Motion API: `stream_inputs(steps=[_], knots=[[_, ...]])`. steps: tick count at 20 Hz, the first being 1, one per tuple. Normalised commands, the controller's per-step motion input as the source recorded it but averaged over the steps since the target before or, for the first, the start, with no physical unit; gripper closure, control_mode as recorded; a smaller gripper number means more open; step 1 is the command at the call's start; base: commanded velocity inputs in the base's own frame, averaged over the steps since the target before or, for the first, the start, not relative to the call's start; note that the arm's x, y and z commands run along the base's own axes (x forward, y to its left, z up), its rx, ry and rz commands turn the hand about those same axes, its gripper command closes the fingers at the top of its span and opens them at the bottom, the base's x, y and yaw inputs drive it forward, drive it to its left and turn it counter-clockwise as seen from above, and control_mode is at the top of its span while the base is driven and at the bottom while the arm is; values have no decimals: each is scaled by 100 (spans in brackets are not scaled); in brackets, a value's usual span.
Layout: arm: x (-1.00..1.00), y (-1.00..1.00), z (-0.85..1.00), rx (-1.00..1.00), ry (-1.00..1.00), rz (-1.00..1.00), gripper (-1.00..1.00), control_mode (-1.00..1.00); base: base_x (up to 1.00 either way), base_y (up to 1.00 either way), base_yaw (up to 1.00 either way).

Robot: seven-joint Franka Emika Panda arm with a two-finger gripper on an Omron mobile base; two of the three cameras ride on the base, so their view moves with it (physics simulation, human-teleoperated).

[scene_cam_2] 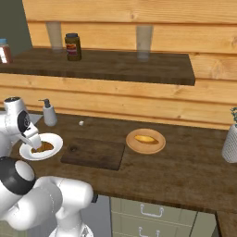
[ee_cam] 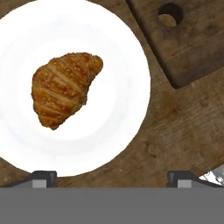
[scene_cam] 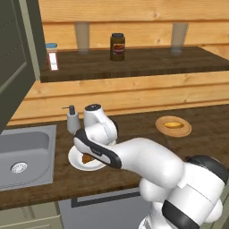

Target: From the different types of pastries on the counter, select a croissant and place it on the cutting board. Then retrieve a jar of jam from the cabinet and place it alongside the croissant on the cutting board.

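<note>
The croissant (ee_cam: 64, 89) lies on the white plate (ee_cam: 127, 109), well inside its rim and toward the side away from the board (ee_cam: 192, 39). In the hand view the hand (ee_cam: 113, 177) hangs above the plate with its two finger tips (ee_cam: 43, 177) spread wide and holding nothing; nothing sits between them. The midpoint of the tips falls over the plate's near rim, so the croissant is off-centre from the hand: it lies up and to the left in that view, not yet under the gap.

The croissant's long axis runs on a slant in the hand view, from lower left up to upper right, with the thick body low and the narrow horn pointing toward the board. The line between the finger tips runs straight across the view, so the hand is neither along nor squarely across the pastry. My judgement is that the coming move calls for a shift over the croissant and a turn of the wrist, so the fingers close across its narrow width.

From the right base view, the plate (scene_cam_2: 54, 147) sits on the bench (scene_cam_2: 185, 180) just beside the board (scene_cam_2: 95, 153), on the side away from the tan plate (scene_cam_2: 146, 147). The carry to the board should be short.
</note>
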Motion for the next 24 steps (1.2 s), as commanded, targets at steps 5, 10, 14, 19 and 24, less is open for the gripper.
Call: stream_inputs(steps=[5,10,14,19,24], knots=[[12,0,-9,0,4,-9,-100,-100,0,0,0],[19,0,-16,0,0,-4,-100,-100,0,0,0],[17,0,-21,0,0,-1,-100,-100,0,0,0],[21,9,-11,0,0,-1,-100,-100,0,0,0],[18,33,-7,0,1,-2,-100,-100,0,0,0]])
